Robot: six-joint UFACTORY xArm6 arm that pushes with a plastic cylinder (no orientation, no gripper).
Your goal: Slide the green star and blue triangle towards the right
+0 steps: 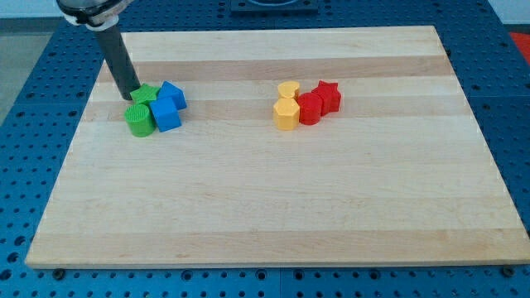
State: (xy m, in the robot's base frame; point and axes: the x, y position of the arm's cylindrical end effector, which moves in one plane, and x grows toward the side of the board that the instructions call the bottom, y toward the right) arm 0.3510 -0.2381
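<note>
The green star [146, 94] lies at the board's upper left, in full view, its left point in front of my rod's tip. The blue triangle [173, 93] sits just to its right, touching it. A blue cube [166, 113] lies below the triangle and a green cylinder [139, 119] below the star; all four are packed together. My tip [130, 97] rests on the board at the star's left edge, touching or nearly touching it, just above the green cylinder.
A second cluster sits right of centre: a yellow heart [288, 89], a yellow hexagonal block [286, 113], a red cylinder-like block [310, 108] and a red star [329, 96]. The wooden board [273, 207] lies on a blue perforated table.
</note>
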